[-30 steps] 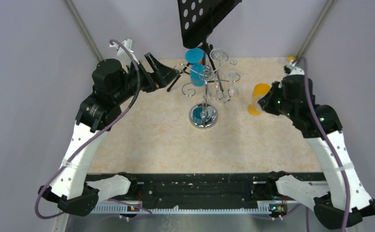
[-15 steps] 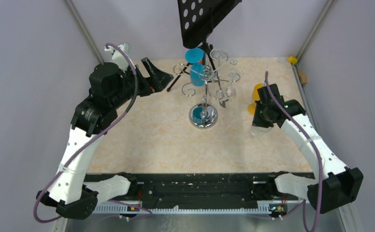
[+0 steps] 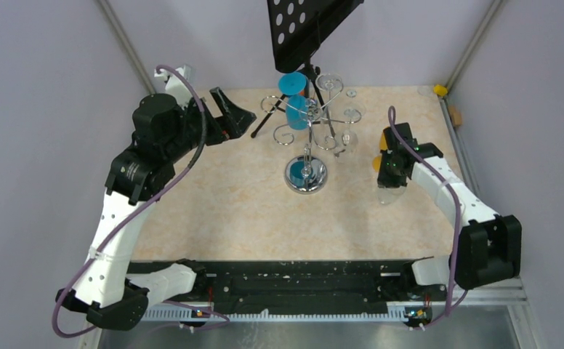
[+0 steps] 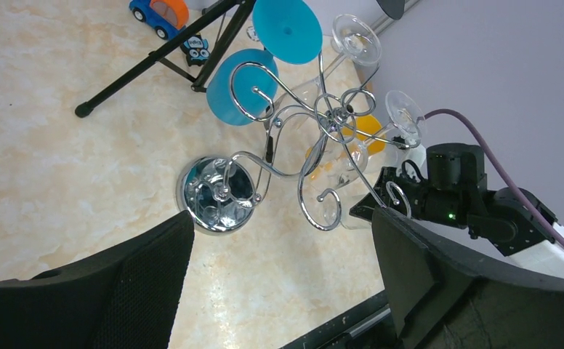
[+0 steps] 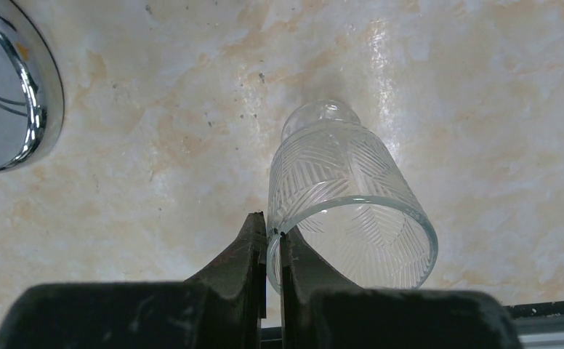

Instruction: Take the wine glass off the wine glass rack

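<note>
The chrome wine glass rack [image 3: 307, 125] stands at the back middle on its round mirrored base [image 3: 306, 175]. One blue glass [image 3: 294, 109] and clear ones [image 3: 349, 116] hang on its curly arms; it also shows in the left wrist view [image 4: 315, 145]. My right gripper [image 5: 268, 231] is shut on the rim of a clear cut-pattern wine glass [image 5: 341, 196], held low over the table right of the rack [image 3: 391, 190]. My left gripper [image 4: 279, 291] is open and empty, left of the rack [image 3: 234, 113]. An orange glass [image 3: 376, 163] is partly hidden behind my right wrist.
A black tripod stand with a perforated plate [image 3: 308, 29] rises behind the rack, one leg [image 4: 148, 62] reaching left. A small blue and orange toy car [image 4: 159, 11] lies by it. A yellow object [image 3: 439, 90] sits in the back right corner. A black rail [image 3: 301, 280] runs along the near edge.
My right arm has swung down and nearer, turning the gripper downward with the clear glass low over the table. My left arm has drawn back slightly to the left.
</note>
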`<state>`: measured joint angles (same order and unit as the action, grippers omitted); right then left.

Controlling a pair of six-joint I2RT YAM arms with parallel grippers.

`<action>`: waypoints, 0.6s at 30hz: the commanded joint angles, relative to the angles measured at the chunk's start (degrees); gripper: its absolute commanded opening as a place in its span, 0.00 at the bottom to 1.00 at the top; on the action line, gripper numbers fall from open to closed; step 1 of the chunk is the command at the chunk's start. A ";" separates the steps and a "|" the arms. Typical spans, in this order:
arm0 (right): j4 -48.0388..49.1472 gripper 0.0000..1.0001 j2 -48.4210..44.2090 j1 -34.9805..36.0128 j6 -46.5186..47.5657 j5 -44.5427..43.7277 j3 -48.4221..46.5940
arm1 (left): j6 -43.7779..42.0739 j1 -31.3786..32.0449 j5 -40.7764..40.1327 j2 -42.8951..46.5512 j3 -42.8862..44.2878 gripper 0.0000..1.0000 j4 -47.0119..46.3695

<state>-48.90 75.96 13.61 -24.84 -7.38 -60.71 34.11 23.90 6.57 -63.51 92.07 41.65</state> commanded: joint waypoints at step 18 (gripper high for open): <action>2.13 0.31 8.22 -2.52 5.35 -1.88 -9.00 | -1.94 -4.66 2.98 -0.95 2.76 0.96 -0.12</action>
<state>-46.44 84.44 11.53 -20.32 -7.86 -64.66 32.97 20.16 8.19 -64.27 92.25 41.74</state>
